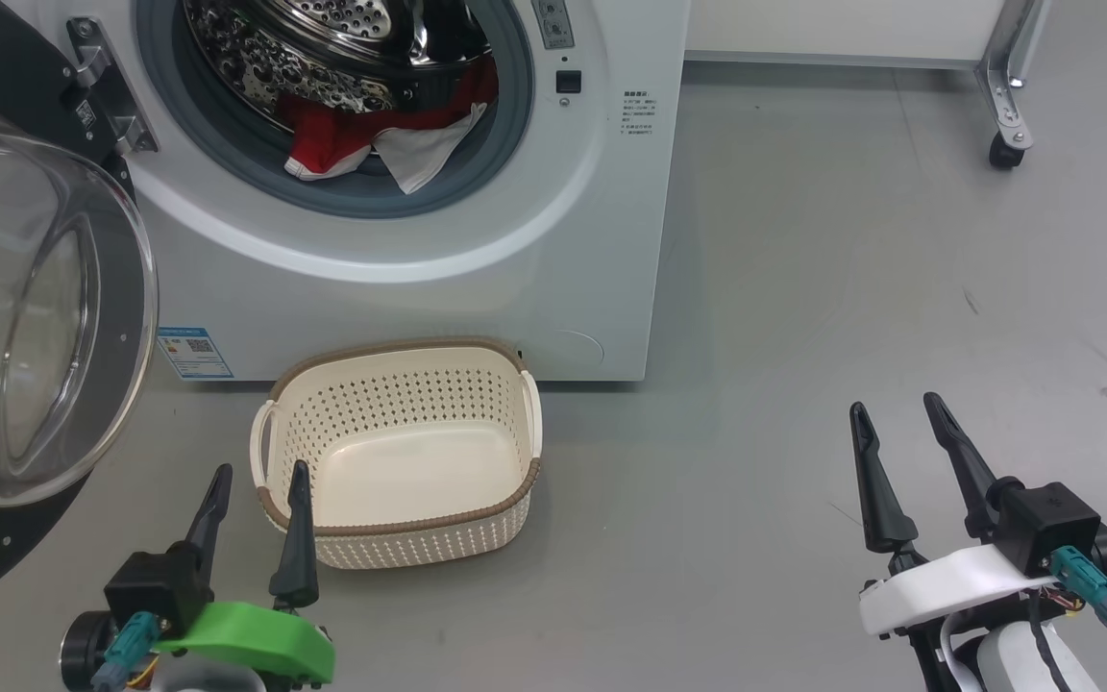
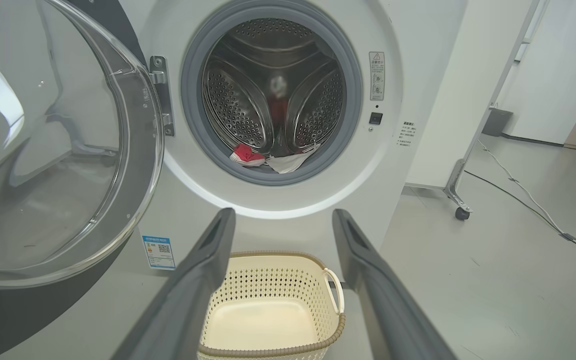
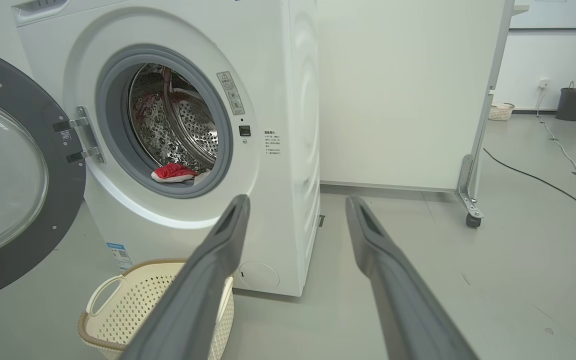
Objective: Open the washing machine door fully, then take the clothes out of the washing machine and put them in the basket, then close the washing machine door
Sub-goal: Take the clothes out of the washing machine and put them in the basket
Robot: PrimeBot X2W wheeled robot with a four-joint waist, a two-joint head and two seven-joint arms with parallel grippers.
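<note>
Bare grey floor (image 1: 803, 288). The washing machine (image 1: 419, 288) stands with the washing machine door (image 1: 35, 317) swung wide beside it. The clothes (image 1: 371, 144) lie inside it at the drum's front lip. They look soft, light and limp, likely best pinched at a raised fold. The basket (image 1: 419, 548) sits empty just before the machine. The left pincer (image 1: 261, 467) and right pincer (image 1: 896, 402) hover there, jaws apart, holding nothing.

The head view's left edge is cutting off the washing machine door (image 1: 35, 317), the left wrist view's bottom edge is cropping the basket (image 2: 268, 280), and the blue label (image 1: 193, 353) is showing print too small to read.
</note>
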